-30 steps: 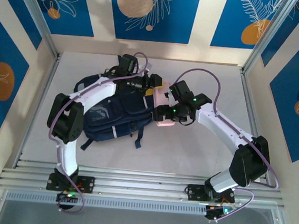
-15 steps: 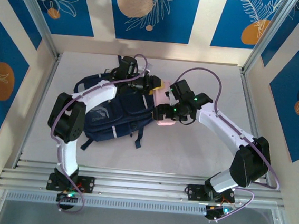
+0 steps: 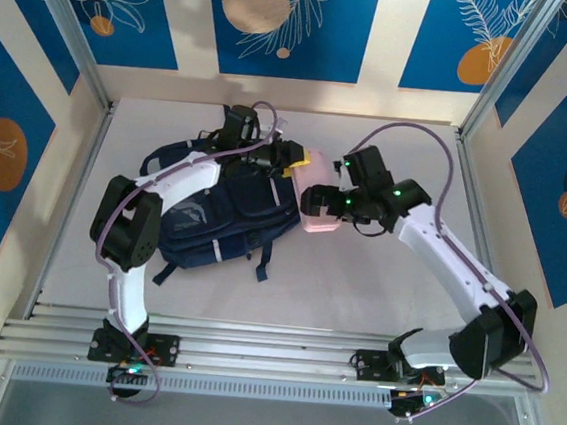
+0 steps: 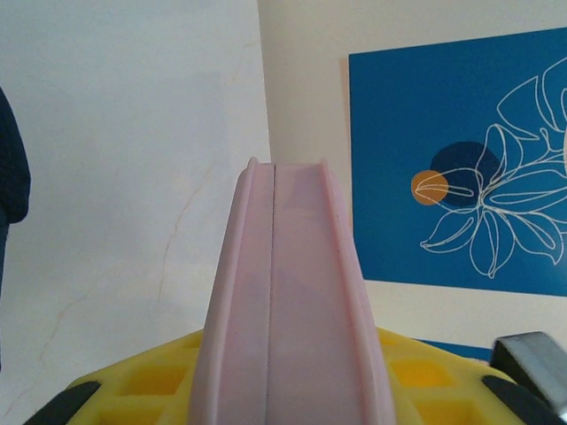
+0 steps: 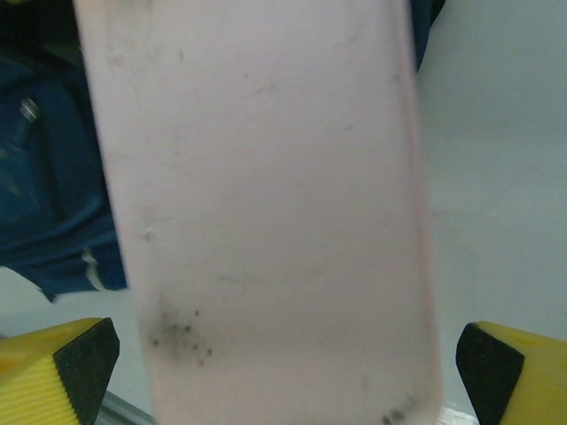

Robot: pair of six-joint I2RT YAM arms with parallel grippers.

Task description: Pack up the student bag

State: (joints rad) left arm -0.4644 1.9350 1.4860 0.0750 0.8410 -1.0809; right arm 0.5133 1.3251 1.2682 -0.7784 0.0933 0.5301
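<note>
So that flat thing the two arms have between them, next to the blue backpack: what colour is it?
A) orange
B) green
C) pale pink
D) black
C: the flat case at the open end of the student bag is pale pink, and both wrist views show the same pink up close.

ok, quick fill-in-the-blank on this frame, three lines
1. In the top view, the flat pink plastic case is to the ____ of the large navy-blue fabric backpack.
2. The left hand is ____ on the case.
3. The right hand stands ____, not touching the case.
Missing: right; shut; open.
</note>
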